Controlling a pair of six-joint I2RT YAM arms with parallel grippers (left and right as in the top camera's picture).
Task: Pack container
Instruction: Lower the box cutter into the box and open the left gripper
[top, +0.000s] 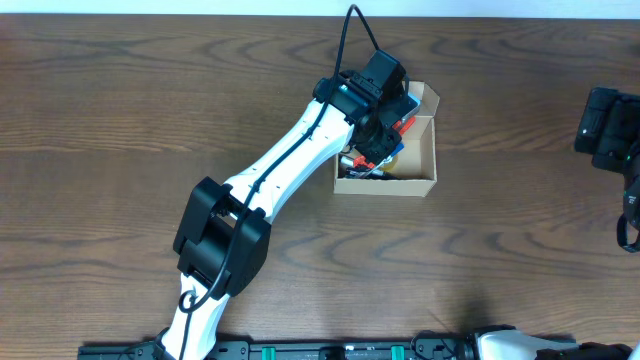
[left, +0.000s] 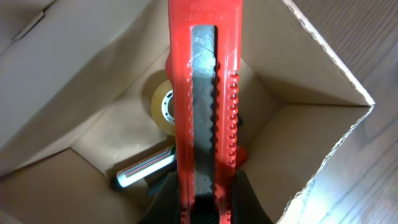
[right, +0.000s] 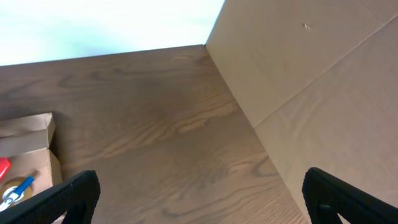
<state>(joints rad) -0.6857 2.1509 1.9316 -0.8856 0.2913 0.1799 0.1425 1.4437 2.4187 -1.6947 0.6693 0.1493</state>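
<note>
Dark wood-grain table (top: 120, 90); your container (top: 386, 186) sits right of centre toward the far edge, flap lid (top: 427, 97) hinged open; left arm reaches across to it; left gripper (left: 208, 198) is over the open top, jaws clamped on a red box cutter (left: 205, 81) held crosswise over the box; whether the cutter's tip touches anything, you can't tell from these views. Already inside: a clear tape roll (left: 163, 109) near the front wall, a pen (left: 143, 171) with a silver barrel lying on the floor just beside it. Right gripper (right: 205, 205) sits at the table's right edge, well apart from the container; its fingers (right: 74, 196) are spread wide, nothing between them; its camera sees bare tabletop and a tan cardboard panel (right: 311, 93) on the right.
</note>
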